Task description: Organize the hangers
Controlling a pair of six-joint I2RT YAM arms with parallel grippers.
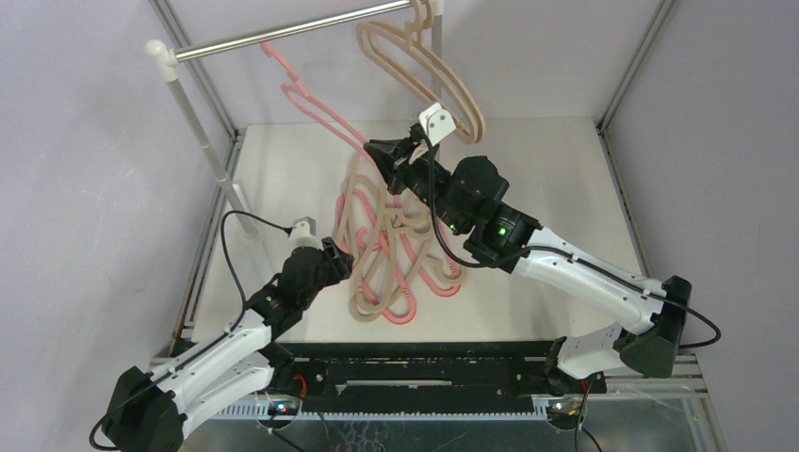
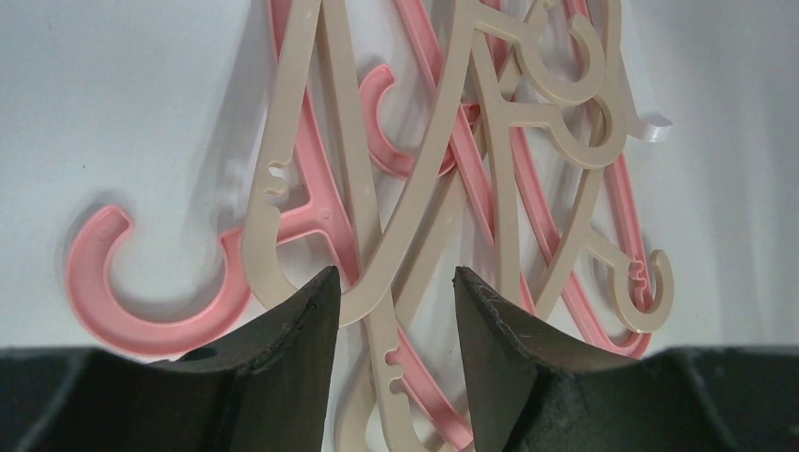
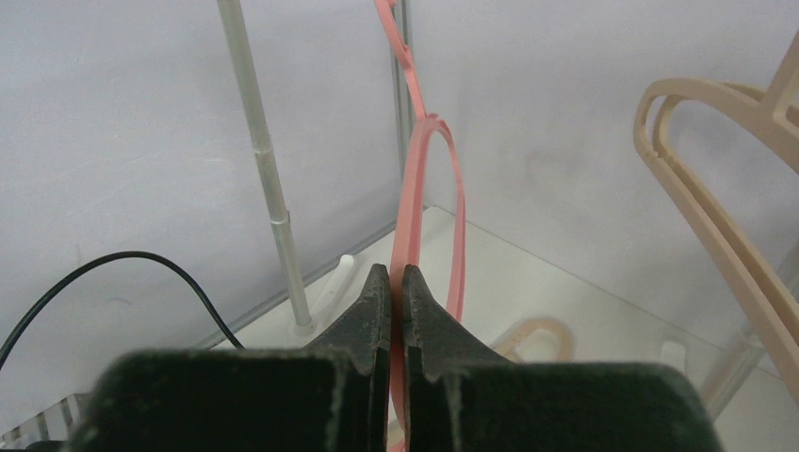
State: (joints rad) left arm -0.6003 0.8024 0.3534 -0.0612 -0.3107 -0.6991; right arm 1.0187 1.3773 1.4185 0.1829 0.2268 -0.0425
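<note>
The top view takes in the whole layout. A silver rail (image 1: 283,33) crosses the upper left of the frame, with beige hangers (image 1: 471,111) hooked on near the top centre. Most of the hangers lie in a tangled pink and beige pile (image 1: 386,254) at mid-frame on the white surface (image 1: 546,188). The right claw (image 1: 382,155) sits above the pile, gripping a pink hanger (image 1: 320,111) that slants up-left towards the rail.

Only the right wrist view confirms the grip: that claw (image 3: 397,273) is clenched on the hanger's thin pink edge (image 3: 412,193).

Only the left wrist view shows the left claw (image 2: 391,282) released. Its fingers (image 2: 316,311) stand apart over the pile, with a beige arm (image 2: 415,188) running between them.
</note>
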